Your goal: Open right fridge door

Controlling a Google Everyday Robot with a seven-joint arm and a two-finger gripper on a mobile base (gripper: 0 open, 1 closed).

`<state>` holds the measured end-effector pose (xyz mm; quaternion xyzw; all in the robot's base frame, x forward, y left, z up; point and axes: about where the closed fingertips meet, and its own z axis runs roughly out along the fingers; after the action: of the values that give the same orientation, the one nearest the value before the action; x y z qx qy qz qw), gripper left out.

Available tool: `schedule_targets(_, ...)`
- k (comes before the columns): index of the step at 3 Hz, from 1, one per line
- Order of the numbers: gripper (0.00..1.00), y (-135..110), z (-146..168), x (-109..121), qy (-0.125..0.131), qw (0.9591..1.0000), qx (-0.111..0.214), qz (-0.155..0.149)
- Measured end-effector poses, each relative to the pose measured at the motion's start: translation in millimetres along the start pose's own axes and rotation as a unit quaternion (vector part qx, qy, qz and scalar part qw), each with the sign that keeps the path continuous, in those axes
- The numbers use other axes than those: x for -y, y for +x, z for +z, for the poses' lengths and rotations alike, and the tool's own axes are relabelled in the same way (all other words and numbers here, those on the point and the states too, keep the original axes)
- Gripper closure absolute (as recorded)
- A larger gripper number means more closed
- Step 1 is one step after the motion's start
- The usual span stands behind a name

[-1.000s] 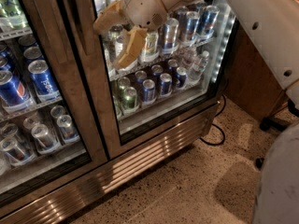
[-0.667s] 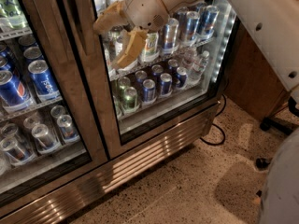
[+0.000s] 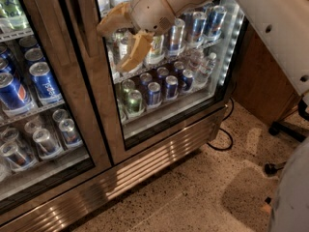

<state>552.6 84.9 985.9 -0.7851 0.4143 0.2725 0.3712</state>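
Above speckled floor (image 3: 193,197), tool (image 3: 123,38) hovers before right fridge door (image 3: 169,108).

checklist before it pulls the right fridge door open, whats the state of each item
1. Claw at the right fridge door: ok, it is in front of the glass near the door's upper left edge.
2. Fingers spread: ok, open with nothing between them.
3. Hold on the door edge: not ok, no contact shows.
4. Door ready to pull: ok, it sits shut and level with the left fridge door.
5. Floor in the swing path: not ok, a black cable lies by the fridge's right corner and a chair base stands beyond it; they may be in the way.
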Motion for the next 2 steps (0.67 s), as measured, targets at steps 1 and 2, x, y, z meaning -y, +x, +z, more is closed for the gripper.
schedule_targets(1, 0.24, 4.6, 0.3, 0.7, 0.0, 1.0, -0.008, -0.005)
schedule_targets(2, 0.08, 2.7, 0.5, -2.7, 0.0, 1.0, -0.008, -0.005)
